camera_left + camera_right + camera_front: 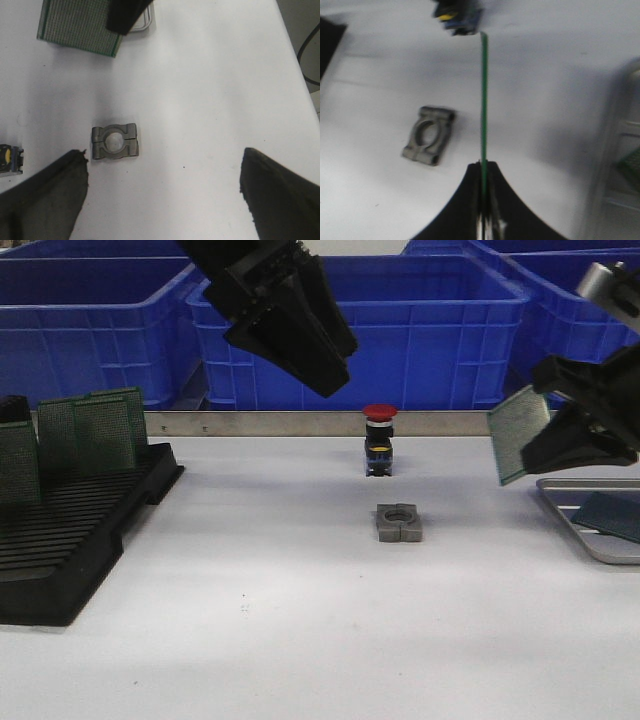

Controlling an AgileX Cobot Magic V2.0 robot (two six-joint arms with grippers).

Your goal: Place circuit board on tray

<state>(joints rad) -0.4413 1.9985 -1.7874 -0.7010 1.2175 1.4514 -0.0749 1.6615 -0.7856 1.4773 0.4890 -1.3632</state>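
My right gripper (560, 435) is shut on a green circuit board (522, 432) and holds it upright in the air, just left of the silver-grey tray (585, 540). The tray lies at the table's right edge with another dark board (612, 514) lying flat on it. In the right wrist view the held board (483, 95) shows edge-on between the closed fingers (470, 200), with the tray (615, 150) beside it. My left gripper (335, 365) hangs high over the table's middle, open and empty. Its two fingers (45, 200) stand wide apart.
A grey clamp block (399, 522) lies mid-table and a red push button (379, 440) stands behind it. A black slotted rack (70, 540) at the left holds several upright green boards (85, 435). Blue bins (430, 330) line the back.
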